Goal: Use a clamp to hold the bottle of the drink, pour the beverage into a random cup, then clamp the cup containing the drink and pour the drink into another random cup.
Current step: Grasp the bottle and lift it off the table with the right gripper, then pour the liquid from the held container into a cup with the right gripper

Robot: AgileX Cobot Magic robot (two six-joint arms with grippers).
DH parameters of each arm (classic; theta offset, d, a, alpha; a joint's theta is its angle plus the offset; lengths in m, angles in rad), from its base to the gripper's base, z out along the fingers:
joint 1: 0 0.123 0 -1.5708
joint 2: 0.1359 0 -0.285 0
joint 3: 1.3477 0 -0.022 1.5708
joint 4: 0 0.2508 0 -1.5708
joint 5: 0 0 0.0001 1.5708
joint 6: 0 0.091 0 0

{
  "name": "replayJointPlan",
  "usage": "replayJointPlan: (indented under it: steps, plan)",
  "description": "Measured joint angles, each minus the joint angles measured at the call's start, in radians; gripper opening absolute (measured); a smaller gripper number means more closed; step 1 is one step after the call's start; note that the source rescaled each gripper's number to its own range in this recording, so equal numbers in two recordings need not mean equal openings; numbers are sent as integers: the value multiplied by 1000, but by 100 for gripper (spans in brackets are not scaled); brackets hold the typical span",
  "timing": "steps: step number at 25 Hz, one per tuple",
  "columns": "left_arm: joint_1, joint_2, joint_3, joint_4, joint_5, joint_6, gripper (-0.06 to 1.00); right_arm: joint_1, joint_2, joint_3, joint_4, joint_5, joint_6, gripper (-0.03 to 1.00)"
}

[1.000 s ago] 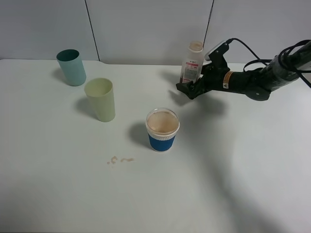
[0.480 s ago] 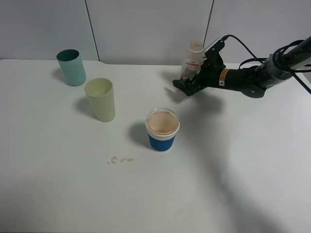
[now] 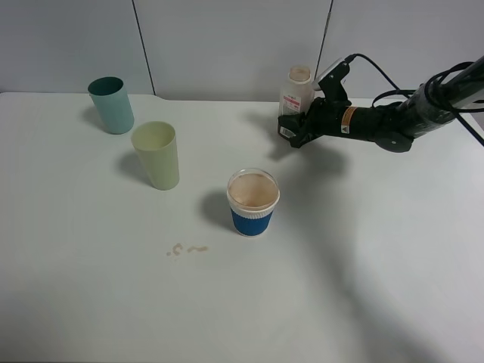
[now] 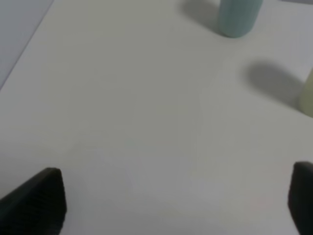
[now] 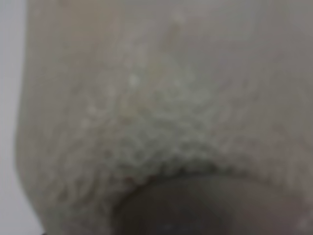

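The bottle (image 3: pixel 296 88) stands upright at the back right of the table, its label partly hidden by my right gripper (image 3: pixel 292 127), which is shut on its lower body. The right wrist view is filled by a blurred close-up of the bottle (image 5: pixel 156 98). No drink can be made out in it. The pale yellow-green tumbler (image 3: pixel 156 155) stands left of centre, and its edge shows in the left wrist view (image 4: pixel 308 95). The blue-sleeved paper cup (image 3: pixel 252 202) with a brown-stained inside stands in the middle. My left gripper (image 4: pixel 168 203) is open over bare table.
A teal tumbler (image 3: pixel 111 105) (image 4: pixel 237 17) stands at the back left. Small brown drips (image 3: pixel 187 249) mark the white table (image 3: pixel 363 265) in front of the cups. The wall runs just behind the bottle.
My right gripper has gone from open beside the bottle to shut on its lower part. The bottle has shifted slightly to the left. The cups have not moved.
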Motion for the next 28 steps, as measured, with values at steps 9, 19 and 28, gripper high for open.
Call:
replayJointPlan:
  steps: [9, 19, 28]
  plan:
    - [0, 0, 0, 0, 0, 0, 75, 13, -9, -3, 27, 34, -31, 0]
    - [0, 0, 0, 0, 0, 0, 75, 100, -116, -3, 26, 184, -13, 0]
    - [0, 0, 0, 0, 0, 0, 75, 164, -219, -3, 20, 349, 82, 0]
